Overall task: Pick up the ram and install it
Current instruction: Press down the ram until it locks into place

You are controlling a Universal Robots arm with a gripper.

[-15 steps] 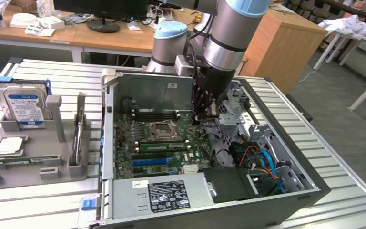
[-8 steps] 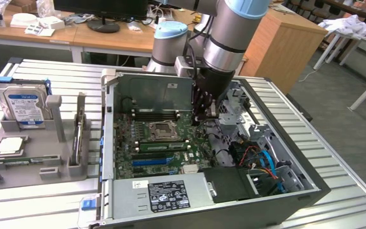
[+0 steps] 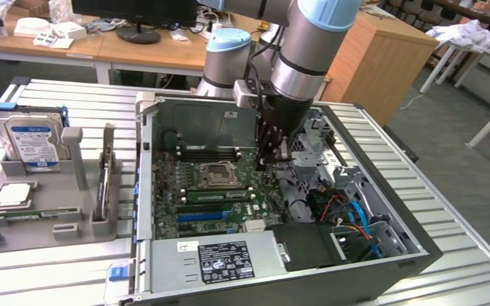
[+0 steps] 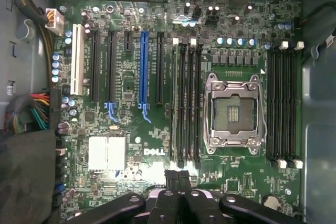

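One claw [image 3: 277, 159], tips pressed together, hangs low inside the open computer case [image 3: 415, 255] over the motherboard [image 3: 173, 220]. In the wrist view no stick shows between its black fingertips [image 4: 172, 178], though something thin pinched edge-on can't be ruled out. Ram [image 3: 23, 217]: a thin green stick lies flat in the grey moulded tray [image 3: 58, 201] at the exterior view's left, well apart from the claw, below the upright silver hard drive [image 3: 30, 137]. Risks, my read: tips sit near the bare CPU socket [image 4: 233, 111], so a sideways drift could bend its fine pins. The long black memory slots [image 4: 186, 103] are narrow, and a tilted stick would jam or crack. Loose cables [image 3: 351, 213] could snag. Board is glossy green fibreglass, slots hard plastic with white latches, socket frame shiny metal, tabletop [image 3: 466, 217] ribbed metal slats
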